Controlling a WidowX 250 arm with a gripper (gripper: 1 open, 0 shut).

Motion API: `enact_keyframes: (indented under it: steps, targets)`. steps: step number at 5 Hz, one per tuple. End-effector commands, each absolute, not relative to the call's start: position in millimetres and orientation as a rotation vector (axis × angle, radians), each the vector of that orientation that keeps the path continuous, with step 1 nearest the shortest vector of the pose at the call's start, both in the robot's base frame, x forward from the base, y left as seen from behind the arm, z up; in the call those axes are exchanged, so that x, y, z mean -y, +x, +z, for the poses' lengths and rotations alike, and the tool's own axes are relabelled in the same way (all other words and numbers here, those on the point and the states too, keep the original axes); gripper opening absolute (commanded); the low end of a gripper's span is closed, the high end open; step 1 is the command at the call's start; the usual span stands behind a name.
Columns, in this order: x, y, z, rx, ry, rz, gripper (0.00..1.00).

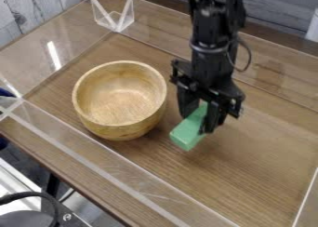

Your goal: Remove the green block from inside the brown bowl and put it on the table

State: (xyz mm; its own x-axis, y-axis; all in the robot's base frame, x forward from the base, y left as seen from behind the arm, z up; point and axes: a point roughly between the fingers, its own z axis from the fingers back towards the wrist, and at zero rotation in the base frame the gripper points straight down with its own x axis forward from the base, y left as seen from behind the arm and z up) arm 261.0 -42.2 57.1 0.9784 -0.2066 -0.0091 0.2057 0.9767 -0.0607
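Note:
The green block (189, 133) hangs tilted just right of the brown bowl (119, 99), its lower end close to the table (248, 166); whether it touches the wood I cannot tell. My black gripper (203, 117) points straight down and is shut on the block's upper end. The bowl stands upright at the left with nothing inside it.
Low clear plastic walls (87, 147) edge the tabletop at the front and left. A small clear stand (113, 14) sits at the back left corner. Open wood lies to the right of the gripper.

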Motion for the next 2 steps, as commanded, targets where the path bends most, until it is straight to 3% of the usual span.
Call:
enact_keyframes:
  steps: [1, 2]
  targets:
    - [44.7, 266.9, 52.7, 0.004, -0.06, -0.215, 0.0]
    - [44.4, 266.2, 43.7, -0.002, -0.059, -0.218, 0.0]
